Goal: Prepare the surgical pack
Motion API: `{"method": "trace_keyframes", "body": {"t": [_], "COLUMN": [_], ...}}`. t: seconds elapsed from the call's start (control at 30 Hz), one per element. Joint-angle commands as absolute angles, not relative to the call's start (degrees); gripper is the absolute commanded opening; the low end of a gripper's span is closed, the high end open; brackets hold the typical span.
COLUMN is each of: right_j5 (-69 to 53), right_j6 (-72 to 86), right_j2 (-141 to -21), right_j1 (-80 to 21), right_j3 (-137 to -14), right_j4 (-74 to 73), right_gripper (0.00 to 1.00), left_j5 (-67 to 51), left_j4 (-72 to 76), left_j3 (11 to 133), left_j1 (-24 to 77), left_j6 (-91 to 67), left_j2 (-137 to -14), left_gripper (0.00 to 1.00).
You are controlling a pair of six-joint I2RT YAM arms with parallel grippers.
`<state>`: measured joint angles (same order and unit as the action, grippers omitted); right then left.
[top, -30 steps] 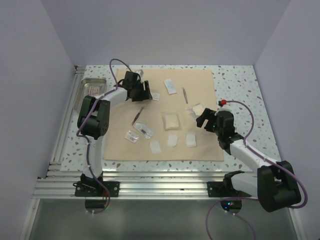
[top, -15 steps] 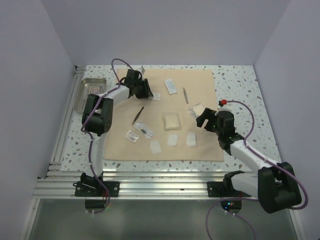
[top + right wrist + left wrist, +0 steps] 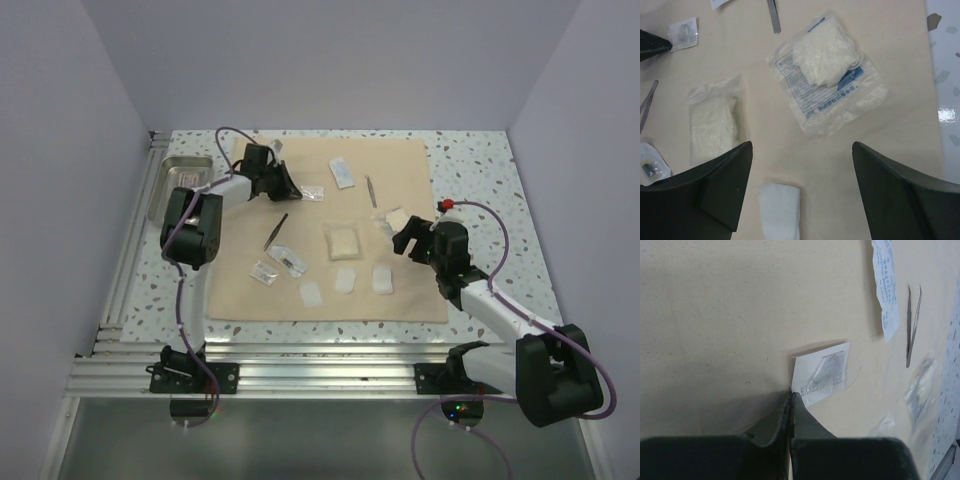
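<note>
- The surgical pack (image 3: 420, 300) is not yet wrapped. Its tan cloth lies spread flat across the middle of the table (image 3: 480, 180), with the contents scattered on top.
- Gauze pieces (image 3: 345, 280) sit in a row along the cloth's near edge, spaced apart, probably so each can be taken singly.
- The right gripper (image 3: 801, 165) hangs spread wide and empty over the glove packet (image 3: 827, 75) by the cloth's right edge, seemingly lined up for it.
- Towards the cloth's far left corner, the left gripper (image 3: 791, 396) is pinched tight on the corner of a small packet (image 3: 822, 372). An edge grip suits something this flat.
- The steel tray (image 3: 186, 159) waits off the cloth at the table's far left corner and is the likely destination.
</note>
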<state>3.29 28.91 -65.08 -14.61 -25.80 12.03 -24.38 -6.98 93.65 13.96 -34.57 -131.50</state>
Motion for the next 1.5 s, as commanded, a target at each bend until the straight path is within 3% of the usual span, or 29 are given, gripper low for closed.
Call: {"method": "trace_keyframes", "body": {"t": [0.0, 0.27, 0.53, 0.9, 1.47], "right_j5": [3.60, 3.60, 2.73, 2.28, 2.99], "right_j6": [28.65, 28.83, 29.18, 29.44, 29.27], "right_j2": [-64.16, -64.25, -64.95, -65.21, -65.04], "right_j1": [-14.85, -14.85, -14.94, -15.12, -15.38], "right_j3": [-25.93, -25.84, -25.75, -25.75, -25.75], "right_j4": [13.54, 13.71, 14.59, 14.94, 14.59], "right_gripper": [0.84, 0.84, 0.84, 0.84, 0.84], "left_j5": [-28.39, -30.14, -25.67, -24.18, -3.52], "left_j4": [-4.84, -4.30, -14.41, -11.17, -11.25], "left_j3": [91.50, 86.66, 86.84, 76.04, 69.87], "left_j1": [12.66, 7.13, 0.00, -15.20, -19.25], "left_j6": [-36.12, -33.50, -25.14, -23.73, -22.59], "left_j2": [-130.18, -121.12, -113.74, -104.60, -99.58], "left_gripper": [0.00, 0.00, 0.00, 0.00, 0.00]}}
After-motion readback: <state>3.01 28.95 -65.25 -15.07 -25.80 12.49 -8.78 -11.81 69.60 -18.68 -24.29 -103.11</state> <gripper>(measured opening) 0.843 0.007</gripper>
